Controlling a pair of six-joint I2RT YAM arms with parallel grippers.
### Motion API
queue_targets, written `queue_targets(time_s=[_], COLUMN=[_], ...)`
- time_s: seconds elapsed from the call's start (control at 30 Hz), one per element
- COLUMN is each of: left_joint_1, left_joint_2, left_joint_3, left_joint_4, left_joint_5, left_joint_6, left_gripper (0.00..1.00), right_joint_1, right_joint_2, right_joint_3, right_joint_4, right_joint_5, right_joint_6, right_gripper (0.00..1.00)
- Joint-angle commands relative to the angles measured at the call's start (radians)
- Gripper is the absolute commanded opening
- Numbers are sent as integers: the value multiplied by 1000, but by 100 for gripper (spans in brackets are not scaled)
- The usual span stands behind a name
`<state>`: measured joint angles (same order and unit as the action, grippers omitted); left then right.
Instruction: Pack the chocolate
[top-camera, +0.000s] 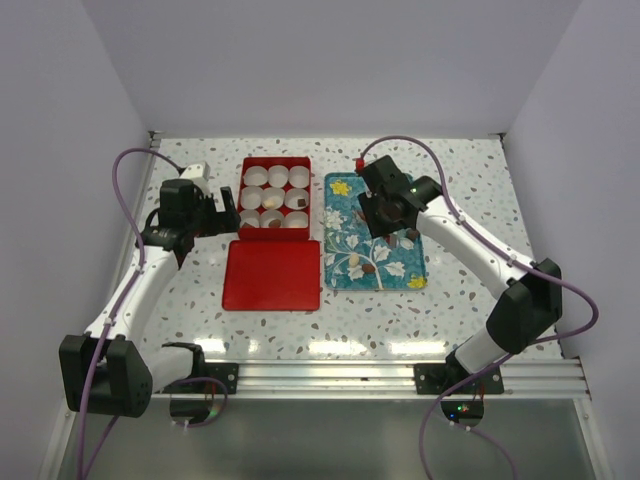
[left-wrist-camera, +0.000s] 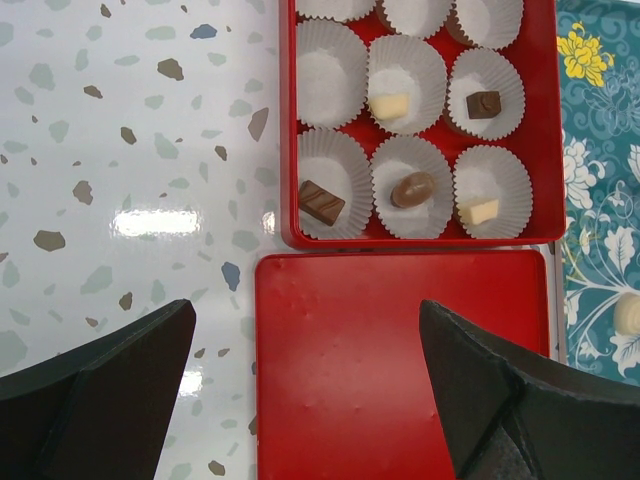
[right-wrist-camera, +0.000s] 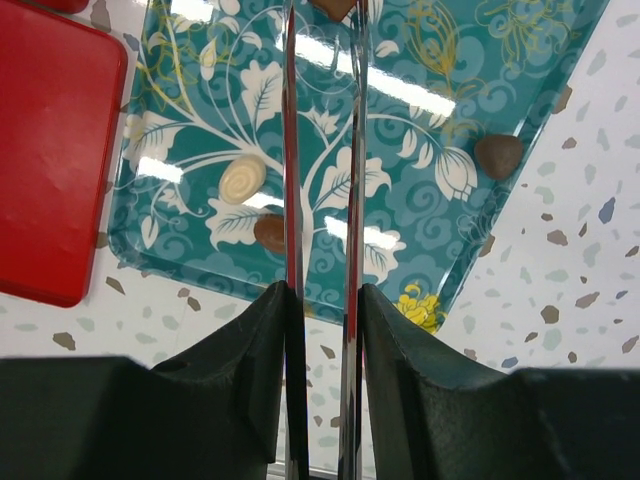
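Note:
The red box (top-camera: 275, 160) holds white paper cups; several carry chocolate: a striped brown piece (left-wrist-camera: 321, 202), a brown oval (left-wrist-camera: 412, 189), two cream pieces (left-wrist-camera: 481, 211) and a dark square (left-wrist-camera: 484, 104). More chocolate lies on the teal tray (top-camera: 345, 200): a cream oval (right-wrist-camera: 243, 178) and two brown pieces (right-wrist-camera: 268, 232). My right gripper (right-wrist-camera: 324, 30), over the tray (top-camera: 385, 212), has long metal blades close together with a brown chocolate (right-wrist-camera: 335, 6) between their tips at the frame's top edge. My left gripper (left-wrist-camera: 305, 400) (top-camera: 222, 215) is open and empty above the red lid (left-wrist-camera: 400, 360), left of the box.
The red lid (top-camera: 271, 274) lies flat in front of the box, beside the tray's left edge. White walls close in the speckled table on three sides. A metal rail (top-camera: 400, 375) runs along the near edge.

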<state>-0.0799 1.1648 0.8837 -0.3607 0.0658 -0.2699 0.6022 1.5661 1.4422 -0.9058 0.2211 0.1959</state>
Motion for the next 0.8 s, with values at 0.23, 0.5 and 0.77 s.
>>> queue_targets(time_s=[0.23, 0.5, 0.77], left_joint_1=[-3, -3, -3], left_joint_2=[-37, -60, -96], left_joint_3=[-5, -9, -22], left_joint_4=[28, 9, -18], left_joint_5=[-9, -20, -44], left_joint_6=[5, 6, 6], left_gripper=[100, 100, 100], right_joint_1=[2, 5, 80], right_joint_2=[8, 90, 230], right_joint_3=[151, 308, 521], right_joint_4=[-16, -19, -10], right_joint_5=[37, 1, -38], right_joint_6=[-36, -73, -87], right_gripper=[34, 34, 34])
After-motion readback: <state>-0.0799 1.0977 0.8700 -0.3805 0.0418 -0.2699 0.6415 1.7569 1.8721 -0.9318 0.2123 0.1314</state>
